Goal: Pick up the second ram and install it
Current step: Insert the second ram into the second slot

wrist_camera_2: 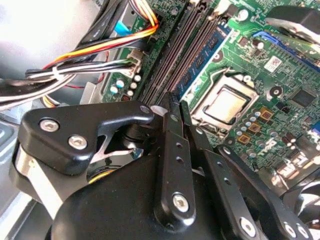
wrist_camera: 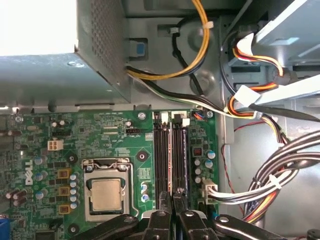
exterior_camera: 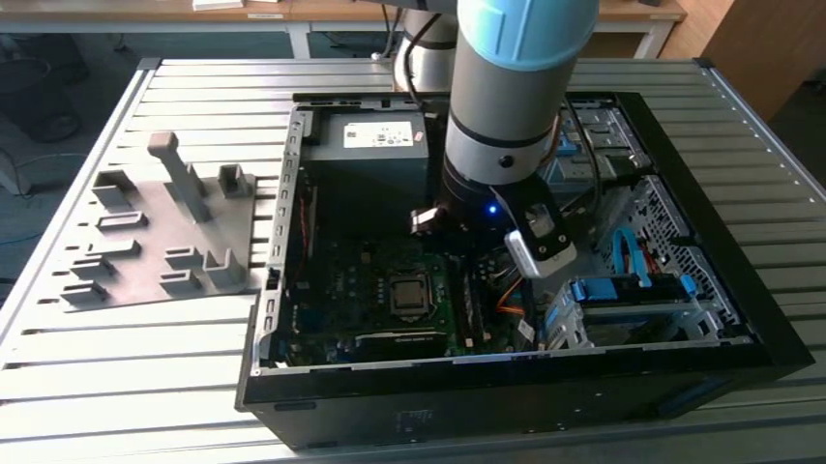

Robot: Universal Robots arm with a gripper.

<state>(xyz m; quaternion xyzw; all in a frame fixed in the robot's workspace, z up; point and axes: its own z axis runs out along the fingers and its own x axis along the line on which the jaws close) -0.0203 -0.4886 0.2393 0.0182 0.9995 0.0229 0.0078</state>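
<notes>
First wrist view: clenched tool (wrist_camera: pixel 173 197) over four memory slots (wrist_camera: pixel 170 157), one processor (wrist_camera: pixel 106 194).

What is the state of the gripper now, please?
Gripper: fingers closed together over the memory slots of the motherboard; whether a ram stick is between them cannot be told.

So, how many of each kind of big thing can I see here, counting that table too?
Robot arm: 1
Open computer: 1
Grey tray: 1
Slatted table: 1
Total: 4
</notes>
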